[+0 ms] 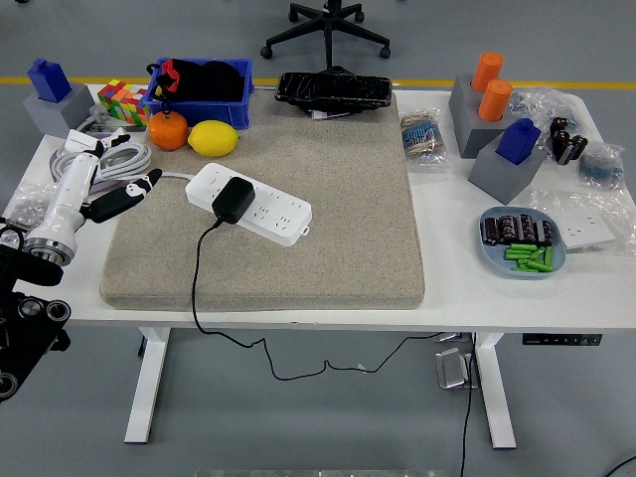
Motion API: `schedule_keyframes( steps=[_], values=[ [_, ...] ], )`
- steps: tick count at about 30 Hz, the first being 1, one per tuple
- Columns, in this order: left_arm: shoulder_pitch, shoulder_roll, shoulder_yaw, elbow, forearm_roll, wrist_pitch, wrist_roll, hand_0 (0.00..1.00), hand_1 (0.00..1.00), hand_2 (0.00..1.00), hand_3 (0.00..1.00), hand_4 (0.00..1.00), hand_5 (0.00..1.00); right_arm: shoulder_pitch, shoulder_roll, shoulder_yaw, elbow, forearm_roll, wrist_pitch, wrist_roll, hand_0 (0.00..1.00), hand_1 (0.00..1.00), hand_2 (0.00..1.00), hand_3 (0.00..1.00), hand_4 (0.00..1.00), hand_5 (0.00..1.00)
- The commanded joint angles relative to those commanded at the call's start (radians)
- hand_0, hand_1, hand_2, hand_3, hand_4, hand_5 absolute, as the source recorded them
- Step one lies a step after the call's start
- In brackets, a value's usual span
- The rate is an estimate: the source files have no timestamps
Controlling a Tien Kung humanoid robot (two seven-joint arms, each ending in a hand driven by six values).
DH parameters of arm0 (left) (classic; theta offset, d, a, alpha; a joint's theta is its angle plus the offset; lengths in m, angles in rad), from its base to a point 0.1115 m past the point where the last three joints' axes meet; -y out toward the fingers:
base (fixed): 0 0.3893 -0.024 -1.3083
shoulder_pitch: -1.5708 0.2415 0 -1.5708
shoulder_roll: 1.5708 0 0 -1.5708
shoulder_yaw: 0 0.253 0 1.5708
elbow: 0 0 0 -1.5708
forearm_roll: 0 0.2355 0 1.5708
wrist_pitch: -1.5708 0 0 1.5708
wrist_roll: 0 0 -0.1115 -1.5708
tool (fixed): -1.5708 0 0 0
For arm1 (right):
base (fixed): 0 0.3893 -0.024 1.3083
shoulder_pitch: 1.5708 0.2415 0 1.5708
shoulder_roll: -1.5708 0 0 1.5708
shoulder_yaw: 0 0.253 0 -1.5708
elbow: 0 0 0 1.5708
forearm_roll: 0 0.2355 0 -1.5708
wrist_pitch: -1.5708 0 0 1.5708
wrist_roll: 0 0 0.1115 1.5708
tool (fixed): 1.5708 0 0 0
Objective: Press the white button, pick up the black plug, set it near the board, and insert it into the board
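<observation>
The black plug (234, 200) sits plugged into the white board (249, 203); the left hand (104, 189), fingers released, hovers left of the board.

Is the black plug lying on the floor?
No, the black plug sits on top of the white power strip on the mat, and only its cord hangs down past the table edge.

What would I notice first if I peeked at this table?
Probably the white power strip in the middle-left of the beige mat, with a black plug sitting in it and its cord hanging off the front edge. Next, the robot's left hand hovering by the mat's left edge, and the bright orange and lemon behind.
</observation>
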Motion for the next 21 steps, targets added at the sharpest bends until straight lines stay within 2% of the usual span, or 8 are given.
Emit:
schedule_keyframes(
  steps=[1,21],
  values=[
    [0.001,0.0,-0.003,-0.003,-0.002,0.001,-0.001,0.998,0.998,0.985,0.946,0.886,0.822,0.002,-0.002,-0.002,-0.001,0.0,0.001,-0.001,0.865,0.744,0.703,0.726,0.87,0.694],
    [0.006,-0.016,-0.049,-0.039,-0.019,0.002,-0.011,0.998,0.998,0.979,0.931,0.875,0.819,0.021,-0.014,-0.003,-0.006,-0.002,0.002,0.001,0.865,0.744,0.705,0.724,0.872,0.697]
  ],
)
